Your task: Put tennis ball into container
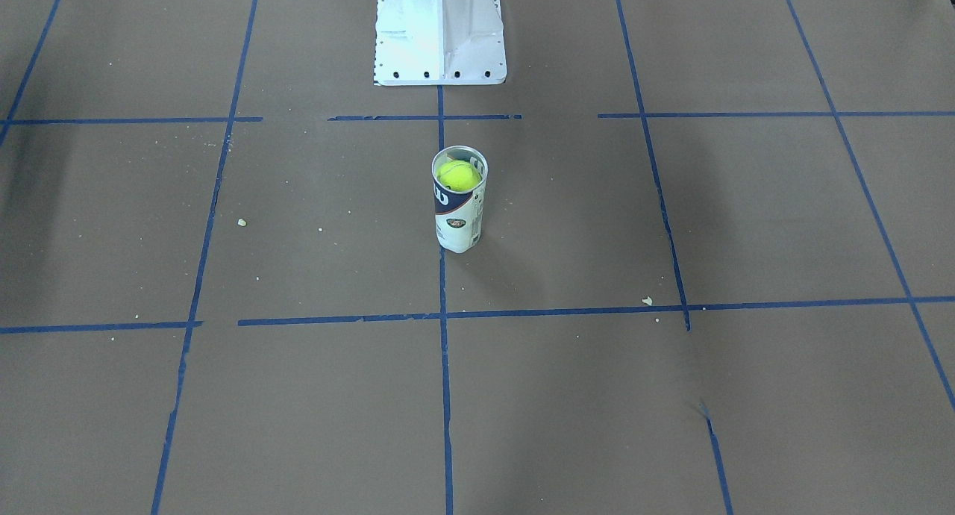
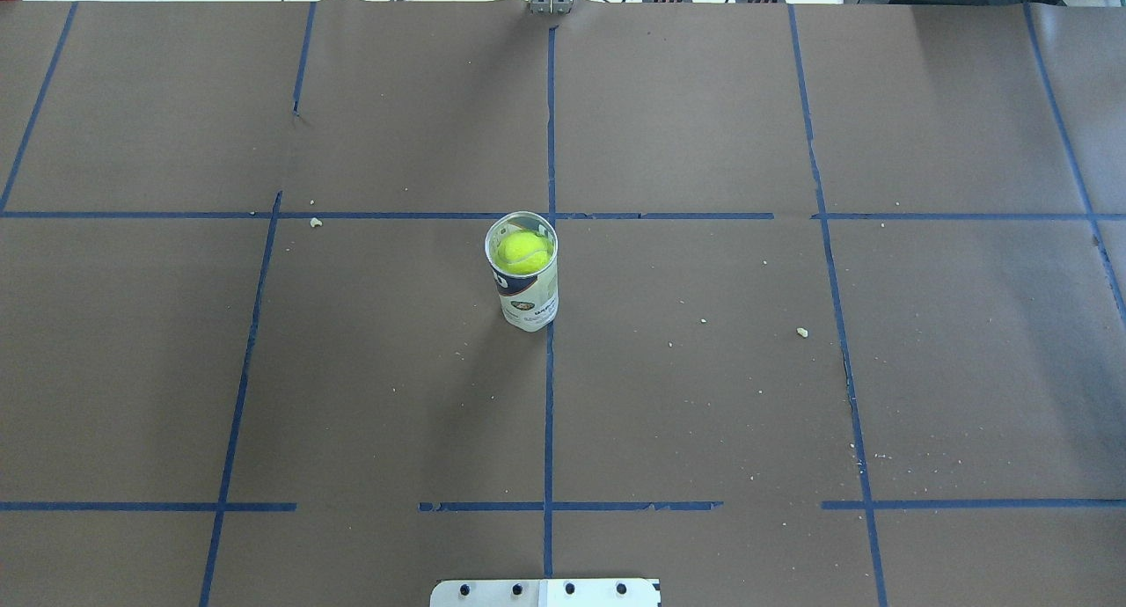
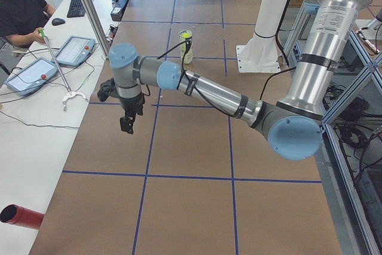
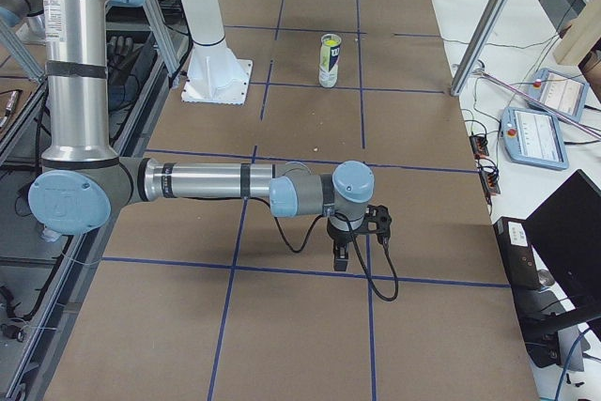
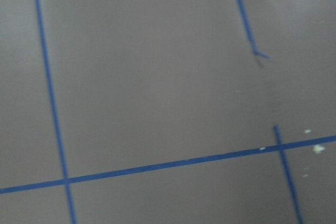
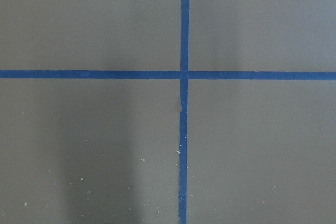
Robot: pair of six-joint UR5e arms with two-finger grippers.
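The clear tube with the white and navy label, the container (image 1: 459, 209) (image 2: 526, 281), stands upright at the table's middle. A yellow-green tennis ball (image 1: 458, 175) (image 2: 524, 252) sits inside it near the open top; no lettering can be read on it. The tube also shows far off as container (image 3: 187, 46) (image 4: 329, 60). My left gripper (image 3: 127, 125) hangs over bare table, well away from the tube, seen only from the side. My right gripper (image 4: 342, 258) hangs likewise at the opposite end. The left one is wide open; I cannot tell whether the right one is open or shut.
The white metal pedestal (image 1: 440, 30) (image 2: 545, 592) stands at the robot's side of the table. An operator (image 3: 21, 10) sits at a side bench with tablets (image 3: 30, 73). A red cylinder (image 3: 18, 214) lies at the bench's near end. Blue tape lines grid the brown surface.
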